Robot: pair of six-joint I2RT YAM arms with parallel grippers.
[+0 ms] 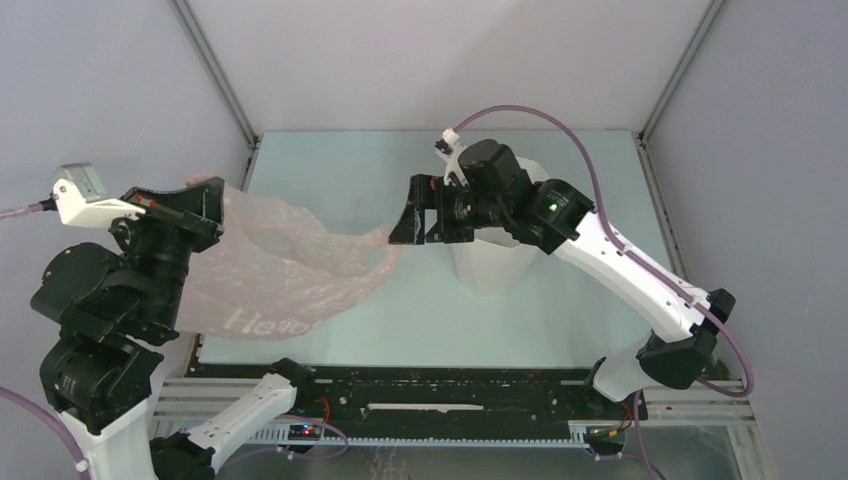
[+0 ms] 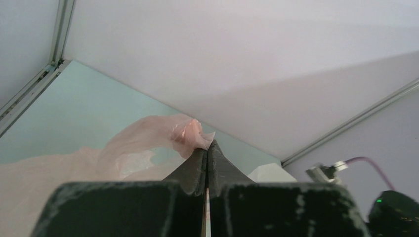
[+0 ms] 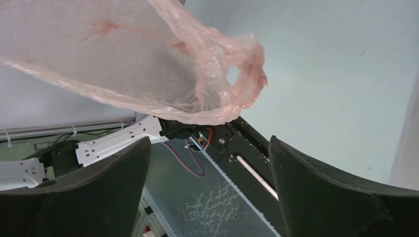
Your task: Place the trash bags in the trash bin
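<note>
The trash bag (image 1: 280, 265) is a wrinkled pale-pink film hanging above the table's left half, stretched from my left gripper toward the middle. My left gripper (image 1: 205, 195) is raised at the left and shut on one bunched end of the bag (image 2: 190, 136), its jaws (image 2: 207, 150) pressed together. My right gripper (image 1: 405, 215) stands open just right of the bag's free handle loop (image 3: 244, 74), with nothing between its fingers (image 3: 207, 148). The white translucent trash bin (image 1: 495, 265) stands upright on the table beneath my right arm, and it shows in the left wrist view (image 2: 269, 173).
A black rail (image 1: 420, 385) with cables runs along the table's near edge. Grey walls and metal frame posts (image 1: 215, 75) close in the pale-green table (image 1: 400, 310) on three sides. The right arm's white link (image 1: 620, 265) slants over the table's right part.
</note>
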